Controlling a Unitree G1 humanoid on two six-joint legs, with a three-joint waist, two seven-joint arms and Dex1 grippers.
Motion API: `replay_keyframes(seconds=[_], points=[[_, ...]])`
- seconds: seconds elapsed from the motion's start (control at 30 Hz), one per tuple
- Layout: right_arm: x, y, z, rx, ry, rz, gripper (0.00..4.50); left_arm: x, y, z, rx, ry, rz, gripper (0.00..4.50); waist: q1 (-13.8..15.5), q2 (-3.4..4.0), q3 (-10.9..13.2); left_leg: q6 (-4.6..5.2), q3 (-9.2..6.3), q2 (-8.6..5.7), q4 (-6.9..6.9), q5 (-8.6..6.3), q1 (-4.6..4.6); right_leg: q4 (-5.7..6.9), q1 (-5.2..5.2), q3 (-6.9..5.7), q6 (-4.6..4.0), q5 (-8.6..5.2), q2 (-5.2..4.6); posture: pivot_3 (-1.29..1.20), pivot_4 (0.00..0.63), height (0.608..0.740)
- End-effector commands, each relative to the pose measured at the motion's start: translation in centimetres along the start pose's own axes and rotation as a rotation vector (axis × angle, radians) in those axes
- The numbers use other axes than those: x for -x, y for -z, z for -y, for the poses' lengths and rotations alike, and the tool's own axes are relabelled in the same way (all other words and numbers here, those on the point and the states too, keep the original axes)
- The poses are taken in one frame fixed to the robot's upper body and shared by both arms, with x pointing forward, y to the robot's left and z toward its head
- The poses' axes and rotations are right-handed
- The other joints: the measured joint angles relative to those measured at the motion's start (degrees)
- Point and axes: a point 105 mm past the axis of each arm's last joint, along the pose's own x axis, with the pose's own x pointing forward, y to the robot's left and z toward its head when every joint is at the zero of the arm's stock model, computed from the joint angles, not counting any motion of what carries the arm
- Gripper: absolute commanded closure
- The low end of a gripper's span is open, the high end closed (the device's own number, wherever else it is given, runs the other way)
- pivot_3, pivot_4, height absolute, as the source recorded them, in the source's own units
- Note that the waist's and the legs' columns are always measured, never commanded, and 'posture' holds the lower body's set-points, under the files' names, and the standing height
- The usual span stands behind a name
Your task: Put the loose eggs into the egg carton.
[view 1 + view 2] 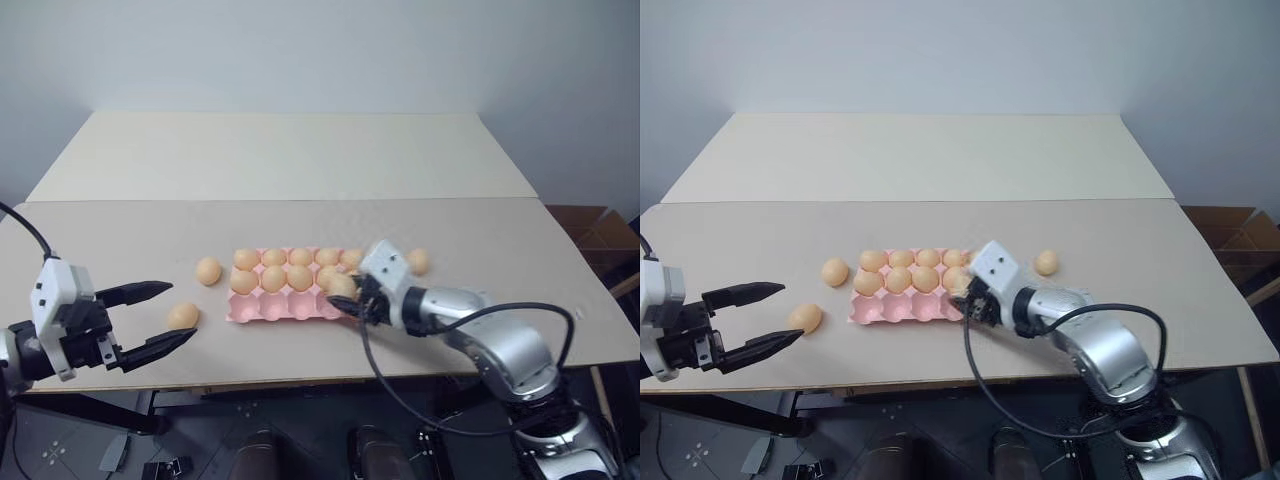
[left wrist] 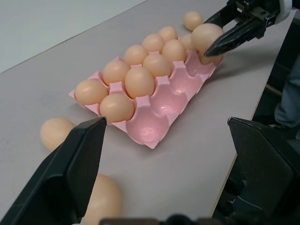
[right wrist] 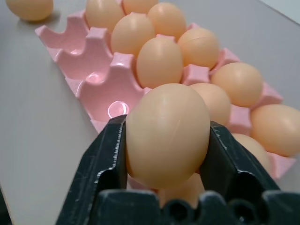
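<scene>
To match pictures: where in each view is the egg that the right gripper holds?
Left eye: held egg over the egg carton's right end.
Right eye: egg there too.
Left wrist: egg at the carton's far end.
Right wrist: egg nearest, before the carton.
Shared landmark: carton.

- Plain pale wall [image 1: 300, 50] behind, nothing on it.
- Two beige tables [image 1: 300, 150] pushed together, seam running across.
- Brown cardboard box [image 1: 600, 235] off the right edge.
- Dark floor [image 1: 60, 445] under the near edge.
</scene>
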Motion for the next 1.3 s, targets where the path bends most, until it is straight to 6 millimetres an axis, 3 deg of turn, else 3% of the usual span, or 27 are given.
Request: replay_keyframes(seconds=[0.03, 0.13, 0.33, 0.43, 0.53, 0.7, 0.87, 1.07, 1.17, 1.3], points=[[-0.2, -1.0, 0.5, 0.040, 0.047, 0.020, 0.90, 0.0, -0.8, 0.1, -0.045, 0.002, 0.012, 0.00, 0.04, 0.00, 0.00, 0.00, 0.00, 0.00, 0.00, 0.00, 0.00, 0.00, 0.00, -0.01, 0.00, 0.00, 0.00, 0.00, 0.150, 0.740], [0.8, -2.4, 1.4, 0.052, 0.086, 0.065, 0.03, 0.1, -0.8, -0.1, -0.048, -0.004, 0.011, 0.00, 0.01, 0.00, 0.00, 0.00, -0.02, 0.02, 0.00, 0.00, 0.02, 0.05, 0.00, -0.03, -0.01, 0.00, 0.03, 0.00, 0.150, 0.740], [6.5, -3.4, 4.3, 0.074, 0.167, 0.129, 0.03, 1.0, -0.6, -0.8, -0.042, -0.053, 0.010, 0.00, 0.40, 0.00, 0.00, 0.00, -0.05, 0.02, 0.00, 0.00, -0.01, 0.04, -0.02, -0.08, 0.01, -0.01, 0.03, 0.00, 0.150, 0.740], [10.4, -2.7, 5.8, 0.067, 0.201, 0.142, 0.03, 1.8, -0.3, -1.2, -0.027, -0.084, 0.014, 0.00, 0.53, -0.01, 0.00, 0.01, -0.04, 0.02, -0.02, -0.02, -0.02, -0.01, -0.01, -0.10, 0.05, -0.04, 0.03, 0.00, 0.150, 0.740], [13.6, -0.7, 6.3, 0.087, 0.179, 0.118, 0.03, 2.6, -0.1, -1.5, -0.011, -0.107, 0.022, 0.00, 0.68, -0.01, 0.00, 0.03, -0.05, 0.01, -0.03, -0.05, -0.02, -0.02, 0.01, -0.11, 0.10, -0.08, 0.03, 0.00, 0.150, 0.740], [16.4, 2.8, 6.7, 0.042, 0.187, 0.095, 0.03, 3.3, 0.6, -1.9, -0.001, -0.128, 0.001, 0.00, 0.47, -0.01, 0.00, 0.04, -0.04, 0.04, -0.03, -0.05, 0.22, 0.02, 0.22, -0.06, 0.21, -0.43, 0.06, 0.00, 0.150, 0.740], [17.0, 5.5, 6.8, -0.007, 0.242, 0.042, 0.03, 3.5, 0.7, -2.1, 0.004, -0.134, 0.003, 0.00, 0.18, -0.01, 0.00, -0.01, 0.00, 0.05, -0.02, -0.01, 0.40, 0.08, 0.29, 0.02, 0.19, -0.37, 0.04, 0.00, 0.150, 0.740], [16.2, 5.6, 7.4, -0.022, 0.285, 0.056, 0.03, 3.2, 0.4, -2.3, -0.008, -0.133, 0.012, 0.00, 0.04, 0.00, 0.00, -0.01, 0.03, 0.05, -0.02, -0.01, 0.35, 0.08, 0.23, 0.05, 0.19, -0.36, 0.04, 0.00, 0.150, 0.740], [14.8, 5.3, 8.2, -0.021, 0.295, 0.063, 0.03, 2.9, 0.3, -2.4, -0.011, -0.128, 0.015, 0.00, -0.09, -0.01, 0.00, -0.01, 0.05, 0.06, -0.02, -0.01, 0.31, 0.06, 0.20, 0.06, 0.18, -0.36, 0.04, 0.00, 0.150, 0.740], [10.3, 6.0, 11.4, -0.071, 0.394, 0.000, 0.03, 2.4, 0.2, -2.4, -0.017, -0.117, 0.020, 0.00, -0.44, -0.03, 0.01, -0.01, 0.12, 0.07, -0.02, 0.00, 0.39, 0.05, 0.20, 0.12, 0.07, -0.24, 0.05, 0.00, 0.150, 0.740]])
